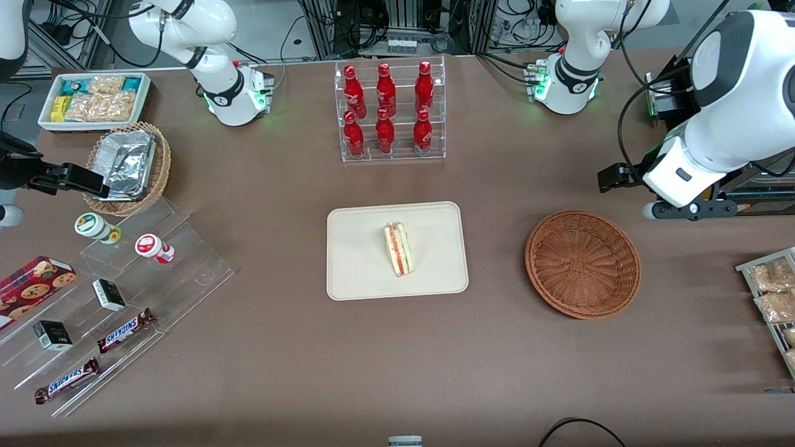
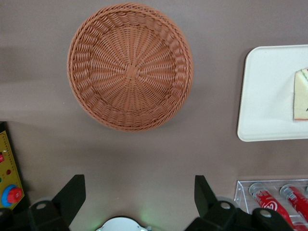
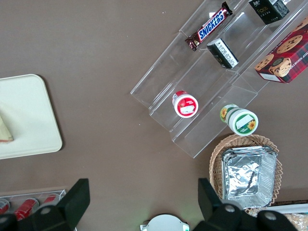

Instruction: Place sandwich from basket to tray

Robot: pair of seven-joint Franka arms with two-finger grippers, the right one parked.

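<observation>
Front view shows the sandwich (image 1: 398, 249) lying on the tray (image 1: 360, 273), so the basket (image 1: 582, 264) is empty; the gripper (image 2: 139, 197) hangs above the table near the basket, jaws wide, holding nothing.

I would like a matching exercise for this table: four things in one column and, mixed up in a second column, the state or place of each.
Things:
1. sandwich
2. basket
3. tool
4. red bottles

States or places:
A. holds nothing, round and woven
B. open, above bare table beside the basket
C. lying on the tray
D. standing in a clear rack

Pairs: 1-C, 2-A, 3-B, 4-D
</observation>
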